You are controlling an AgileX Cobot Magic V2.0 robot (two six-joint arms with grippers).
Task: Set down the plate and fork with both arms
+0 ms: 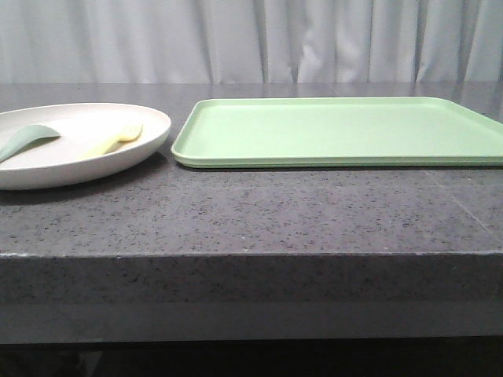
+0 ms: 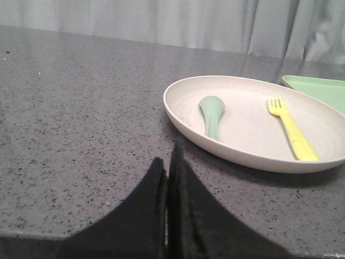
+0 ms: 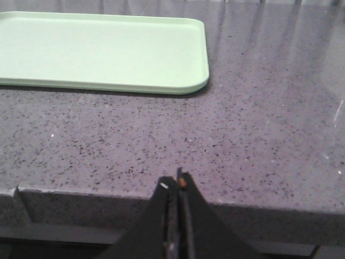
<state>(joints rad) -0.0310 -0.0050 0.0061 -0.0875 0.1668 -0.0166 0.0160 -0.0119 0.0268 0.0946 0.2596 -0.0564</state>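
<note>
The cream-white plate [image 1: 78,161] rests at the left of the dark stone table, just left of the light-green tray [image 1: 338,129]. On the plate lie the pale-yellow fork [image 1: 118,139] and a grey-green spoon [image 1: 27,140]. In the left wrist view the plate [image 2: 237,154] holds the fork [image 2: 291,129] and the spoon [image 2: 212,114]. My left gripper [image 2: 167,159] is shut and empty, over bare table short of the plate's rim. My right gripper [image 3: 175,181] is shut and empty, at the table's front edge, apart from the tray [image 3: 102,51]. Neither gripper shows in the front view.
The table's front edge [image 1: 251,255] runs across the front view, with a grey curtain [image 1: 251,39] behind the table. Bare speckled stone [image 3: 269,108] lies to the right of the tray.
</note>
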